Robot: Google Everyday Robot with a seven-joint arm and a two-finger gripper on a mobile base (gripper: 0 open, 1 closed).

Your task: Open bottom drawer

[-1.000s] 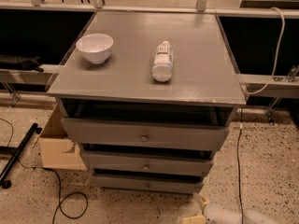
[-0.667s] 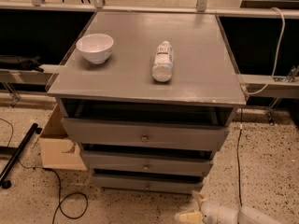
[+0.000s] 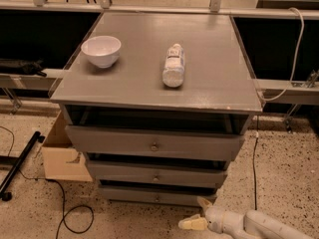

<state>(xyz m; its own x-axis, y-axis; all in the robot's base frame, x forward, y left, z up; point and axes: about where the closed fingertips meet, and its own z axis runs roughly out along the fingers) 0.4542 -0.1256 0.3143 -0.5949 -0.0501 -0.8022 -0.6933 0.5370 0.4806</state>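
- Hovering low over the floor at the front right, the gripper (image 3: 196,214) has its fingers spread and holds nothing.
- Just beyond it, the bottom drawer (image 3: 129,194) is the lowest of three and looks closed. Its small round knob (image 3: 157,198) is the place to pinch. The metal is probably slippery, and the rigid drawer should slide straight out.
- Farther off, a bowl (image 3: 101,50) and a bottle (image 3: 174,65) rest on the cabinet top.

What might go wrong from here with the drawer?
The hand hovers near the floor, below and right of the bottom drawer, whose small knob could slip from a grasp. The middle drawer, just above, has a like knob and might get pulled instead. The floor cable by the arm may snag.
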